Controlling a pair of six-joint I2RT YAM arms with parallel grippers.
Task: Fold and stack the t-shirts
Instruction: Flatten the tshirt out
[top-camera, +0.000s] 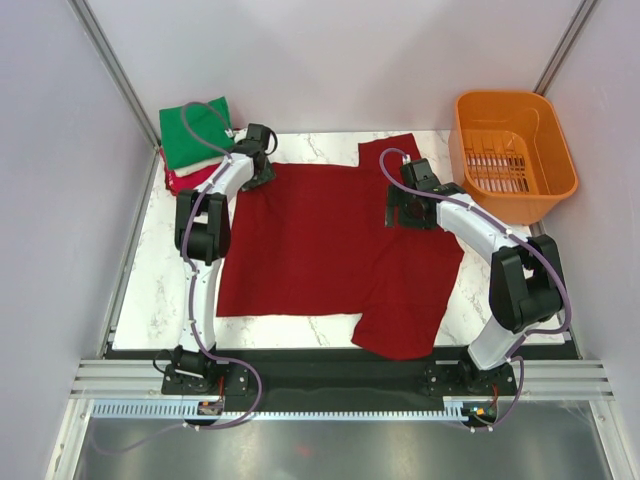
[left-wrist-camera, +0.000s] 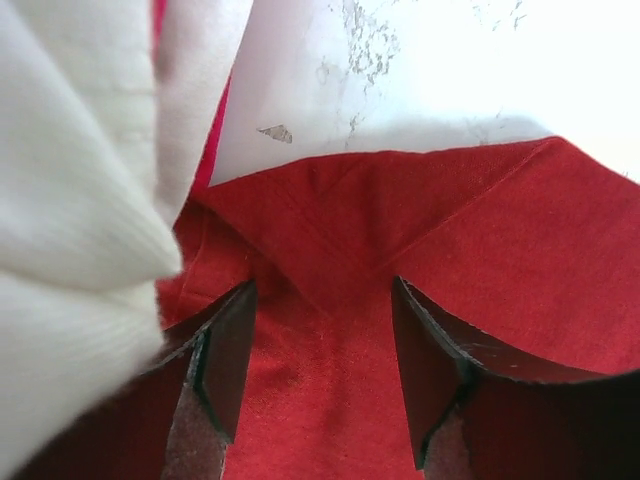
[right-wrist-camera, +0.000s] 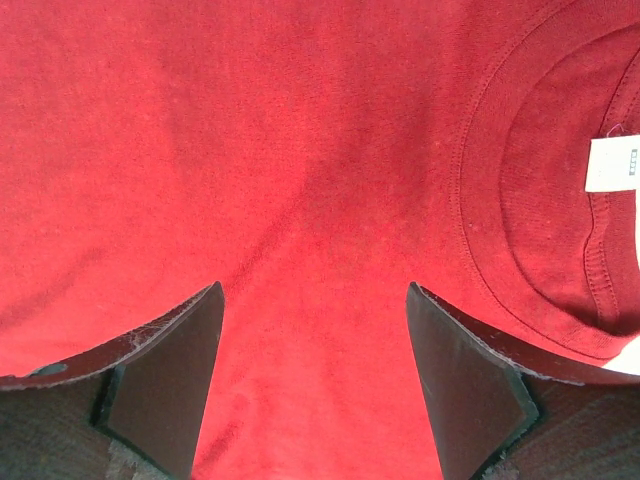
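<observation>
Top external view: a large plain dark red cloth t-shirt (top-camera: 320, 240) lies spread across the middle of the white marble-patterned desk (top-camera: 160, 290). One sleeve points to the upper edge and the other reaches past the lower desk edge.
Stack: the desk's upper left corner holds folded rectangles, with a green folded cloth t-shirt (top-camera: 195, 135) on top and a pink-red folded t-shirt (top-camera: 190, 180) showing beneath.
Neighbour: an orange plastic slotted basket (top-camera: 512, 155) sits at the upper right, apart from the dark red shirt.
Left end effector (top-camera: 262, 160): it sits at the shirt's upper left corner, just beside the stack. Its fingers are apart over a creased red corner and clamp nothing.
In the way: a soft ribbed white folded cloth (left-wrist-camera: 80, 200) fills the left of the left wrist view, close to one finger.
Right end effector (top-camera: 405, 210): it sits over the shirt's upper right part. Its fingers are apart above flat red knit and grip nothing.
Collar: a stitched round neckline with a small white label (right-wrist-camera: 610, 160) lies at the right of the right wrist view.
Open room: bare desk shows in a strip down the left, in a band along the top centre, and at the lower right.
Texture: the red cloth is fine-knit, matte and lightly wrinkled, and the dark fingers are scuffed.
</observation>
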